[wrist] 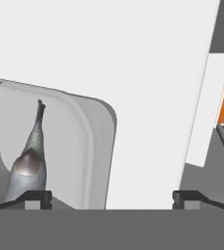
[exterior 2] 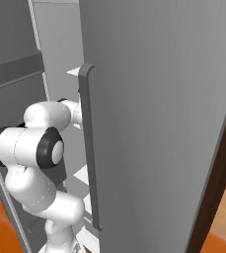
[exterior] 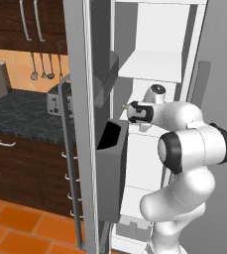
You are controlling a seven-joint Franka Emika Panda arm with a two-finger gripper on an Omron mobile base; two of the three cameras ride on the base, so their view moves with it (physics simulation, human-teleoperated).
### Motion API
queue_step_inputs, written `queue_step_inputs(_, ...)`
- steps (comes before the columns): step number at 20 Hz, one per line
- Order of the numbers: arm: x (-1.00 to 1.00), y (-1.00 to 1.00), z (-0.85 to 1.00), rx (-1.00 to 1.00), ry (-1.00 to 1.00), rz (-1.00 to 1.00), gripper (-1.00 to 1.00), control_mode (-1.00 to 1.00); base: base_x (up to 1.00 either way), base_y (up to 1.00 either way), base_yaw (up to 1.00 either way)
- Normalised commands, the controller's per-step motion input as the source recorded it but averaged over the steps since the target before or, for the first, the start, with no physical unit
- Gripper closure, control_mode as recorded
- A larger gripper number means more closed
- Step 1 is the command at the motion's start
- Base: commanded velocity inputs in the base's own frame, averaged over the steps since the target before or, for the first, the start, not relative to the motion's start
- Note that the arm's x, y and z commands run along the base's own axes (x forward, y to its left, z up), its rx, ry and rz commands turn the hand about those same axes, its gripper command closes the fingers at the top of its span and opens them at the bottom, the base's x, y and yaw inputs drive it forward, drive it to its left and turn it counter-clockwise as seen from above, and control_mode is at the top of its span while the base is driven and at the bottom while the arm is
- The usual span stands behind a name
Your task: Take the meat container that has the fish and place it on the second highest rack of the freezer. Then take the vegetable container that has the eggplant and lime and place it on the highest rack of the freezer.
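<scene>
- Fish (wrist: 29, 161) lies in its white tray (wrist: 91, 141), just in front of the hand and to its left in the hand view.
- Gripper (wrist: 111, 197) is wide open and holds nothing. One tip sits by the fish, the other tip is far off on the other side.
- The tray rests on a white shelf (wrist: 147, 97) inside the freezer (exterior: 149, 64). In the left base view the arm (exterior: 184, 144) reaches in below the top shelf, so I think this is the second rack, but I cannot be sure.
- The step now looks like letting go and backing away.
- To do it well, pull the hand straight back, away from the tray. Do not swing sideways, because a tip could catch the tray rim and drag it.
- Keep the hand level, so it does not bump the shelf above or the door bin (exterior: 110, 168) beside the arm.
- Go slowly until the tips are free of the tray.
- After that comes the eggplant and lime tray.
</scene>
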Motion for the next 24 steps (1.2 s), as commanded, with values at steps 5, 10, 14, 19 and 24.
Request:
queue_step_inputs(5,-0.02,0.06,0.15,0.01,0.07,0.00,-1.00,-1.00,0.00,0.00,0.00)
queue_step_inputs(10,-0.21,0.11,0.00,0.00,0.00,0.00,-1.00,-1.00,0.00,0.00,0.00)
queue_step_inputs(14,-0.22,0.01,0.00,0.00,0.00,0.00,-1.00,-1.00,0.00,0.00,0.00)
queue_step_inputs(19,-0.32,0.00,0.00,0.00,0.00,0.00,-1.00,-1.00,0.00,0.00,0.00)
queue_step_inputs(24,-0.32,0.00,0.00,0.00,0.00,0.00,-1.00,-1.00,0.00,0.00,0.00)
